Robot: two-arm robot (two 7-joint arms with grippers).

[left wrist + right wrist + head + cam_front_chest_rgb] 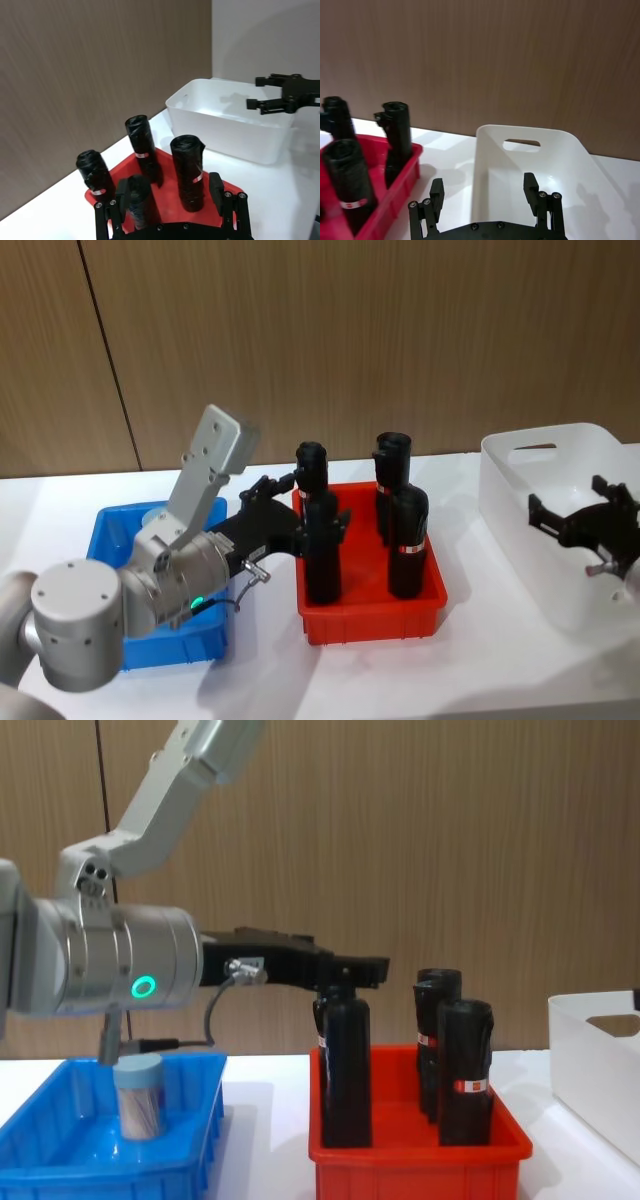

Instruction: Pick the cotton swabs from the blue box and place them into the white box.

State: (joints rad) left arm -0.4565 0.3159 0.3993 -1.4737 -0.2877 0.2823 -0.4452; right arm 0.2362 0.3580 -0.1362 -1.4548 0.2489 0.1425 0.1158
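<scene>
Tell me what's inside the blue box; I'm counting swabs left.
One cotton swab tub stands upright in the blue box. The left arm covers much of it from above, so others may be hidden.

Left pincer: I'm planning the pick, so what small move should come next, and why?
Probably draw the left pincer back and down toward the swab tub: it hangs open above the red bin by the rolls of plastic bags, while the tub stands in the blue box.

No words, brands or numbers can be read anywhere. The black rolls of plastic bags in the red bin (420, 1170) carry red-and-white label bands (468, 1086), their print too small to make out. A green ring light (146, 987) glows on the left arm (70, 960).
</scene>
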